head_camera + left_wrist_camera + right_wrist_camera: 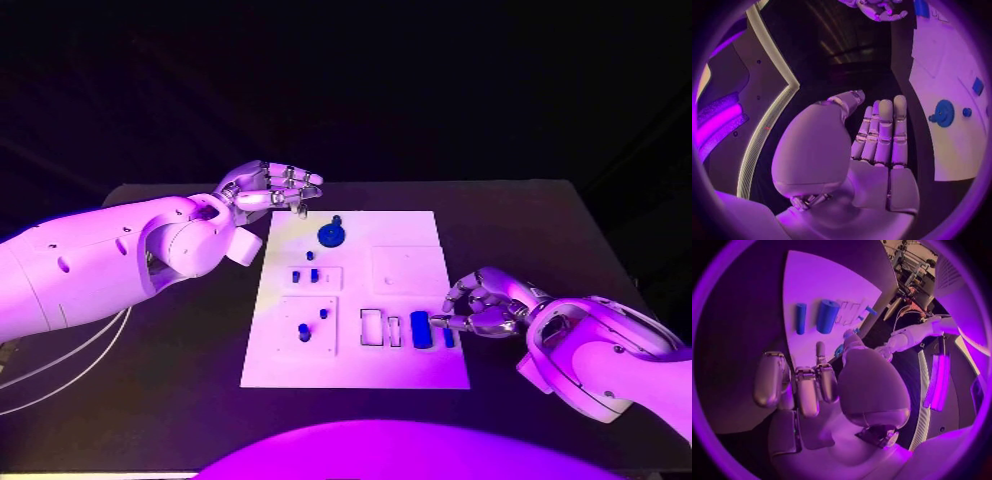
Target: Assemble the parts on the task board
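Observation:
The white task board (411, 260) lies mid-table. On it are a blue round disc with a knob (332, 235), several small blue pegs (304, 274), a thick blue block (420, 328) and a thin blue bar (447, 336). My left hand (274, 187) hovers off the board's far left corner, fingers straight and holding nothing (879, 145); the disc (944, 113) lies beside it. My right hand (483, 305) sits at the board's right edge next to the thin bar, fingers curled in with nothing in them (811, 385). The block (826, 316) and bar (801, 318) lie just beyond its fingers.
Empty rectangular slots (372, 325) lie left of the blue block, and a square recess (404, 268) sits in the board's right half. Black table (534, 230) surrounds the board. White cables (58, 365) hang off the table's left side.

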Available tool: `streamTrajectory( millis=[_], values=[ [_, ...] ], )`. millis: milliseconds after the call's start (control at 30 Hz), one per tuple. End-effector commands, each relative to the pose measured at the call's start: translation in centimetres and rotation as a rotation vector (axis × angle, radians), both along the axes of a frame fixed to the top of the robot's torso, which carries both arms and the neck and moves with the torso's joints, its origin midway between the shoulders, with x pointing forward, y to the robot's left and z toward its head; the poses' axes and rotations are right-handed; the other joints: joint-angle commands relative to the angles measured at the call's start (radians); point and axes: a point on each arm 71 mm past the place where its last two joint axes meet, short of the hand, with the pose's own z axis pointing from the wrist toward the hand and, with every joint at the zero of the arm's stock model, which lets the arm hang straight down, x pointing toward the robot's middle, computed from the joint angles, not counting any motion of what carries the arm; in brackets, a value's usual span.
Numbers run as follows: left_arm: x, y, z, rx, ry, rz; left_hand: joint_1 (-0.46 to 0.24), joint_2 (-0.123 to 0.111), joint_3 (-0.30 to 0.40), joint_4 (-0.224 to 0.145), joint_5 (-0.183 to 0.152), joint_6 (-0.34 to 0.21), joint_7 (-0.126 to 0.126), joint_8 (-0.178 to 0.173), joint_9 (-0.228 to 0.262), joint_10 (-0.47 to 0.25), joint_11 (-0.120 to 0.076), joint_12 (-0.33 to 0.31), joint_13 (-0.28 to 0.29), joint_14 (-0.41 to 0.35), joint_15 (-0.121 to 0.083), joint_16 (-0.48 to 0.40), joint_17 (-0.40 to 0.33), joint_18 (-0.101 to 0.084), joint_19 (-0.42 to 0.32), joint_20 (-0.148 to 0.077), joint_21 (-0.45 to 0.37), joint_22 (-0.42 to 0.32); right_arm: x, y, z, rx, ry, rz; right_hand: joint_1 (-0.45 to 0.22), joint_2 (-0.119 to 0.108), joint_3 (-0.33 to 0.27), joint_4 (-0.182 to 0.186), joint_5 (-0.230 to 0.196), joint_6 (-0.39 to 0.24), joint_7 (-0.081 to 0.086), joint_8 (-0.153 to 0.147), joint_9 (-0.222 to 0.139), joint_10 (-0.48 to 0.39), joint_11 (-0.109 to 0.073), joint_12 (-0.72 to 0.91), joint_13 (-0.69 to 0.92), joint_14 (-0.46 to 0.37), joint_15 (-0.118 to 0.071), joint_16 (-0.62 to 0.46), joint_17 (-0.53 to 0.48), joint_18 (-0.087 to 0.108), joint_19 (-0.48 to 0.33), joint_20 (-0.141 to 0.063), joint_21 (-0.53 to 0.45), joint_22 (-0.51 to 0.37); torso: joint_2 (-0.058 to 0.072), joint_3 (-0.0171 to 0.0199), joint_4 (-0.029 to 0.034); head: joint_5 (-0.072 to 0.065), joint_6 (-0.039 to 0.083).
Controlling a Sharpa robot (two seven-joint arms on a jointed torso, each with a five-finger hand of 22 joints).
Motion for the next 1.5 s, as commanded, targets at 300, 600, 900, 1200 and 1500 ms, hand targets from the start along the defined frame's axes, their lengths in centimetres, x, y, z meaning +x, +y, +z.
streamTrajectory(
  millis=[300, 600, 900, 1200, 1500],
  values=[
    [-0.1, 0.0, 0.2, -0.018, -0.004, -0.01, -0.003, 0.004, -0.007, 0.0, 0.003, -0.006, -0.001, 0.004, -0.001, -0.01, 0.001, 0.007, 0.001, -0.007, -0.002, 0.005, -0.001, 0.012, -0.005, 0.005, -0.005, -0.001, -0.3, 1.1, -1.3, -0.101, 0.002, 0.016, -0.026, 0.011, -0.039, 0.001, -0.009, 0.002, -0.01, 0.019, 0.001, 0.007, -0.003, 0.006, 0.101, 0.094, -0.009, 0.008, 0.191, -0.009, 0.031, -0.005, 0.014, 0.183, 0.0, -0.0011, -0.0032, 0.006, -0.007],
    [-0.2, 0.1, 0.2, -0.018, -0.001, -0.015, -0.004, 0.005, -0.008, 0.002, 0.003, -0.007, -0.002, 0.006, -0.001, -0.011, 0.0, 0.009, 0.002, -0.008, -0.002, 0.006, -0.001, 0.013, -0.006, 0.005, -0.007, -0.002, -0.1, 2.0, -2.1, -0.133, 0.037, 0.057, -0.039, 0.025, -0.051, 0.002, -0.01, 0.005, -0.012, 0.027, 0.0, 0.011, -0.005, 0.01, 0.108, 0.095, -0.01, 0.009, 0.195, -0.01, 0.032, -0.006, 0.021, 0.185, 0.0, -0.001, -0.0019, 0.004, -0.008],
    [-0.2, 0.1, 0.1, -0.018, 0.002, -0.018, -0.003, 0.006, -0.008, 0.002, 0.004, -0.008, -0.002, 0.006, -0.001, -0.012, 0.0, 0.01, 0.002, -0.009, -0.002, 0.006, -0.001, 0.013, -0.006, 0.006, -0.007, -0.002, 0.2, 2.7, -3.2, -0.176, 0.064, 0.078, -0.062, 0.04, -0.063, 0.002, -0.013, 0.009, -0.015, 0.035, -0.002, 0.015, -0.007, 0.012, 0.112, 0.095, -0.012, 0.01, 0.2, -0.011, 0.034, -0.007, 0.027, 0.186, 0.0, -0.0004, -0.0027, 0.005, -0.009],
    [-0.2, 0.1, 0.1, -0.018, 0.006, -0.024, -0.003, 0.006, -0.008, 0.002, 0.004, -0.008, -0.002, 0.007, -0.001, -0.014, 0.0, 0.01, 0.002, -0.009, -0.002, 0.006, -0.002, 0.013, -0.006, 0.006, -0.008, -0.002, 0.6, 3.6, -4.0, -0.217, 0.078, 0.095, -0.072, 0.056, -0.07, 0.0, -0.019, 0.028, -0.023, 0.054, 0.001, 0.026, -0.013, 0.022, 0.128, 0.096, -0.017, 0.012, 0.205, -0.012, 0.036, -0.01, 0.038, 0.188, 0.001, -0.0006, -0.0008, 0.007, -0.01],
    [-0.3, 0.1, 0.1, -0.016, 0.008, -0.024, -0.003, 0.006, -0.008, 0.002, 0.004, -0.008, -0.002, 0.007, -0.001, -0.014, 0.0, 0.01, 0.002, -0.009, -0.002, 0.006, -0.002, 0.013, -0.006, 0.006, -0.008, -0.002, 0.7, 3.6, -3.8, -0.171, 0.05, 0.049, 0.023, 0.106, -0.053, -0.003, 0.088, 0.048, -0.039, 0.079, 0.004, 0.037, -0.028, 0.028, 0.142, 0.097, -0.029, 0.013, 0.207, -0.014, 0.038, -0.022, 0.051, 0.191, 0.0, -0.0019, -0.0021, 0.011, -0.011]
  ],
)
